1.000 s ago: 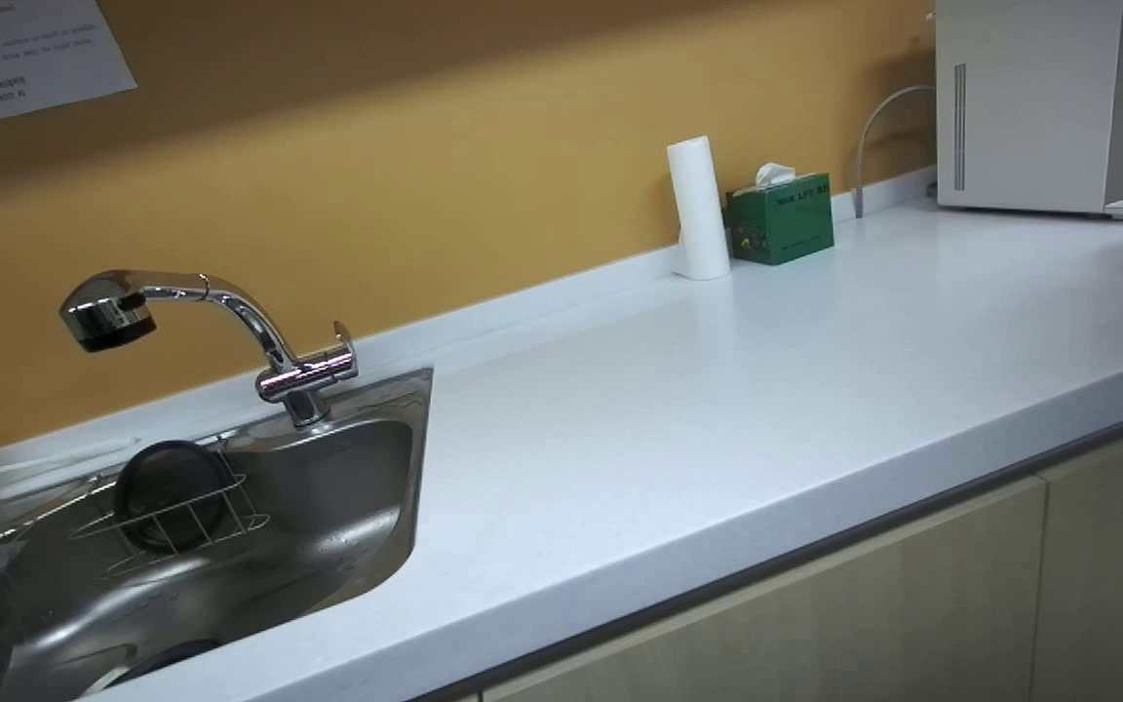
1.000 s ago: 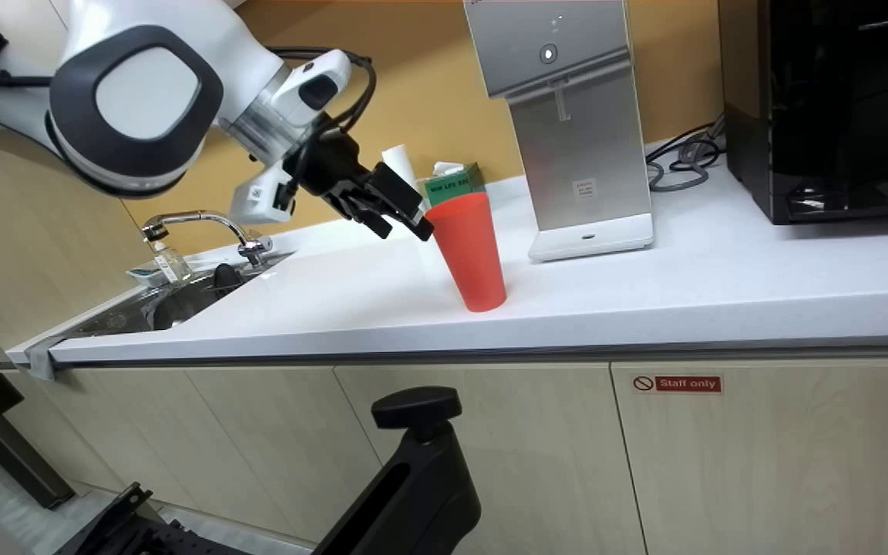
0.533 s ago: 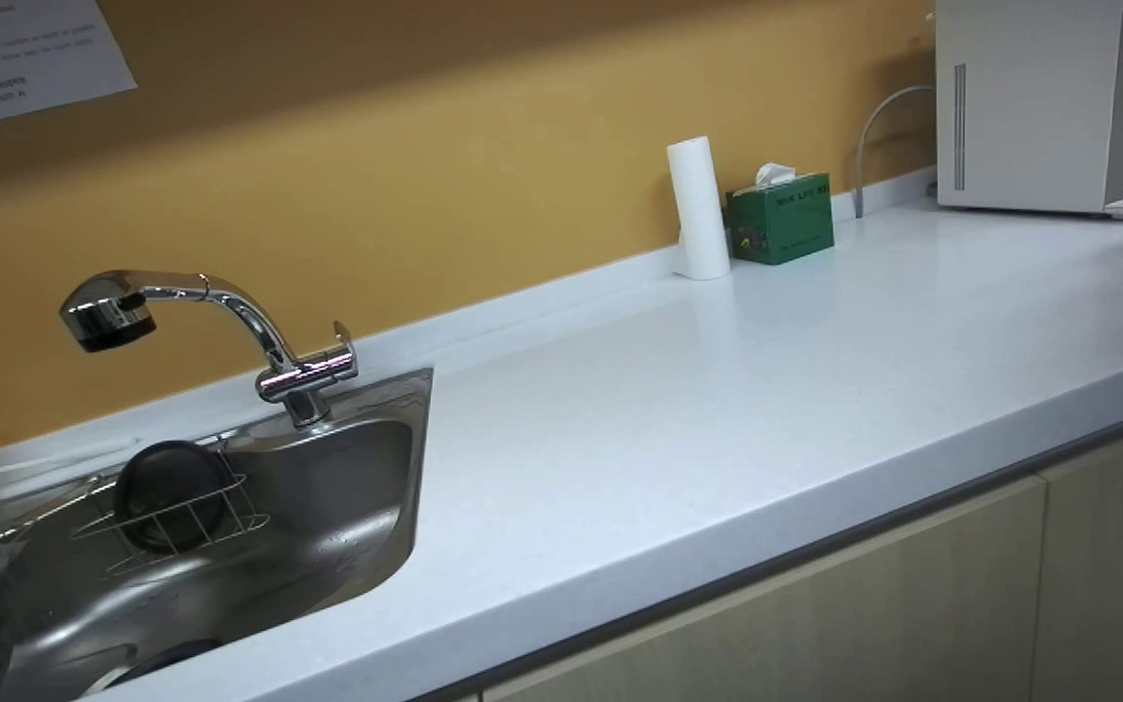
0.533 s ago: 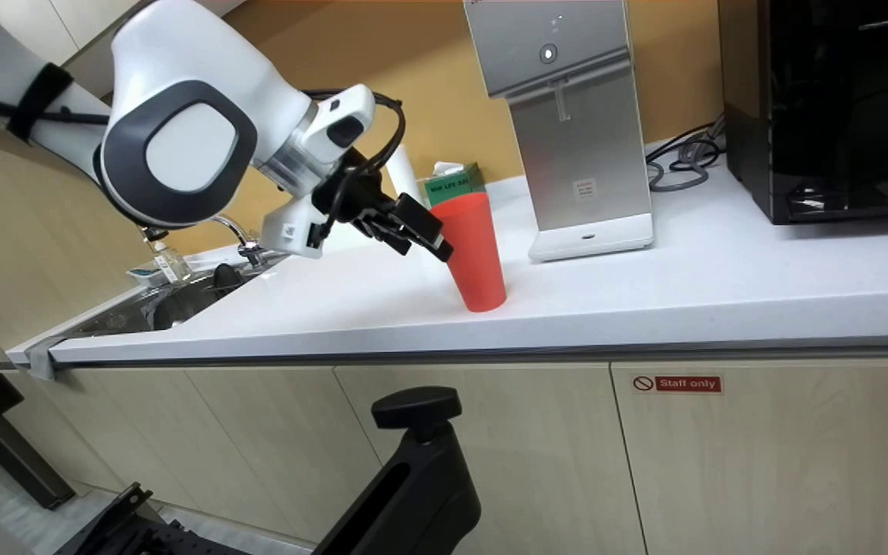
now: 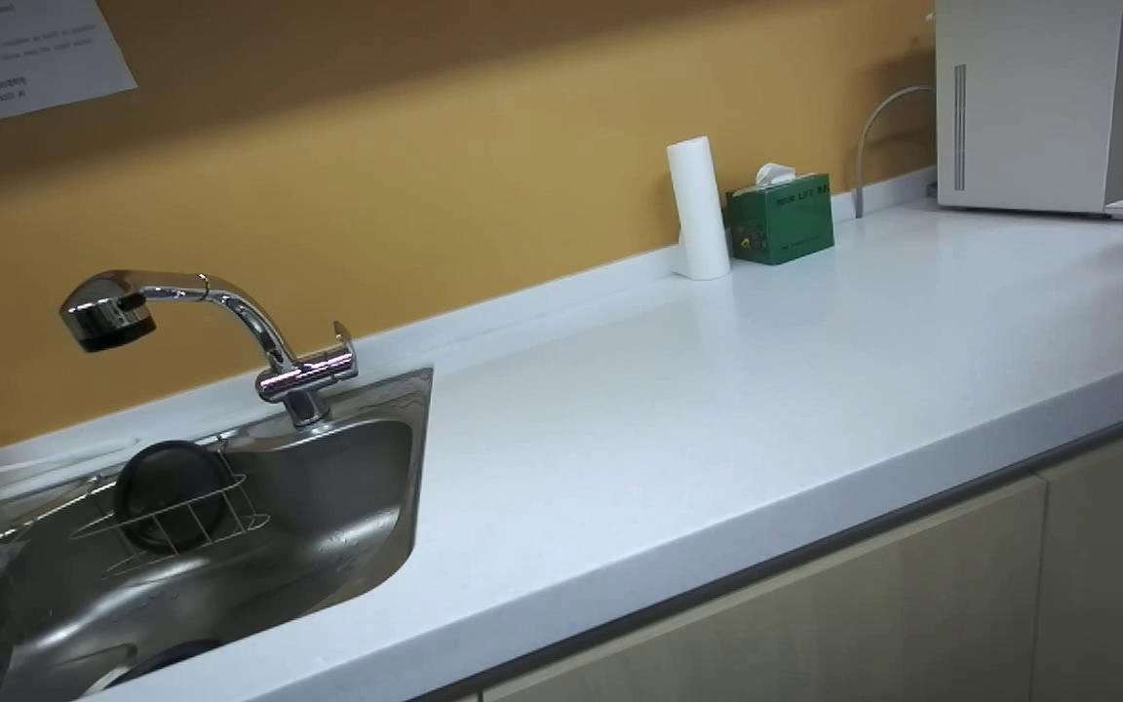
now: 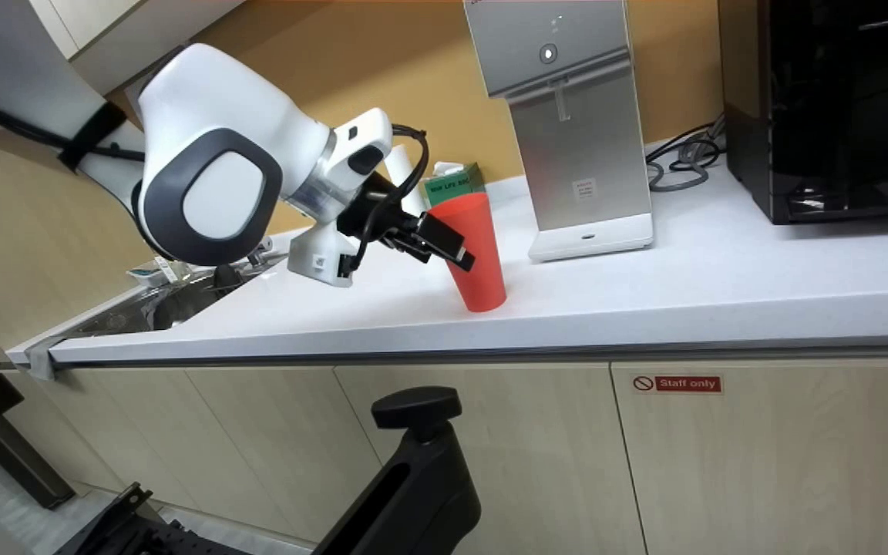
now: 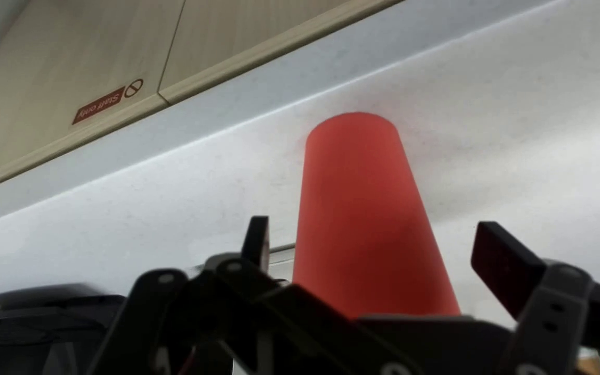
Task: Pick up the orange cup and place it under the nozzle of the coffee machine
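Standing on the counter [image 6: 683, 262], the orange cup [image 7: 367, 213] seems flanked by the spread pincer [image 7: 373, 233].

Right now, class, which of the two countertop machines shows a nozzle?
The silver-fronted coffee machine: a nozzle hangs above its white base. The glossy black machine, right of it in an exterior view, shows none.

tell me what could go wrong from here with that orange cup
In the wrist view the gripper is open, with gaps on both sides of the orange cup; closing off-centre could tip it, since it narrows toward its base. It stands close to the counter's front edge, so a nudge that way might send it off. It is also tall, so clearance beneath the nozzle may prove tight.
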